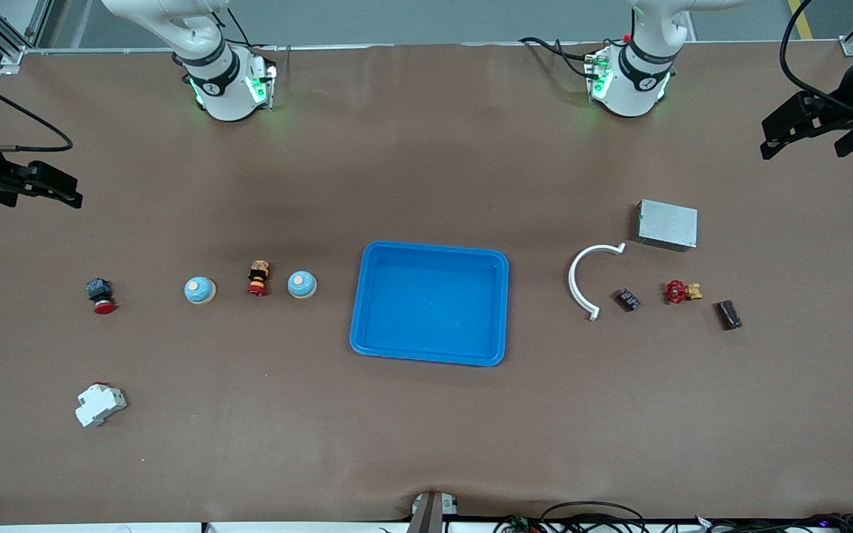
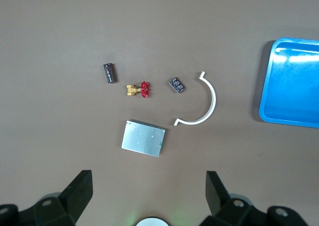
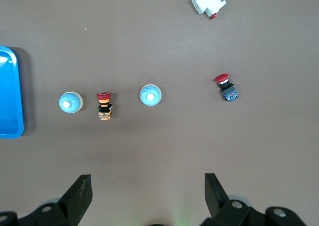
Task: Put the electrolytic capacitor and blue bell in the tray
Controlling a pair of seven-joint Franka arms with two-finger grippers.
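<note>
— While both arms wait raised at the counter's (image 1: 426, 444) ends, how do the claws stand?

— The left claw (image 1: 797, 132) hangs over the bare counter at the left arm's end, fingers (image 2: 79, 193) spread, holding nothing. The right claw (image 1: 45, 185) hangs over the right arm's end, fingers (image 3: 79, 196) likewise spread and empty.

— And the task's things?

— The tray (image 1: 430, 302) lies mid-counter with nothing in it. The electrolytic capacitor (image 1: 728, 314), a dark cylinder on its side, lies toward the left arm's end, beside a red-handled brass valve (image 1: 680, 292). Two blue bells sit toward the right arm's end: one bell (image 1: 301, 285) near the tray, another bell (image 1: 199, 290) farther off, a red-capped switch (image 1: 258, 277) between them.
</note>
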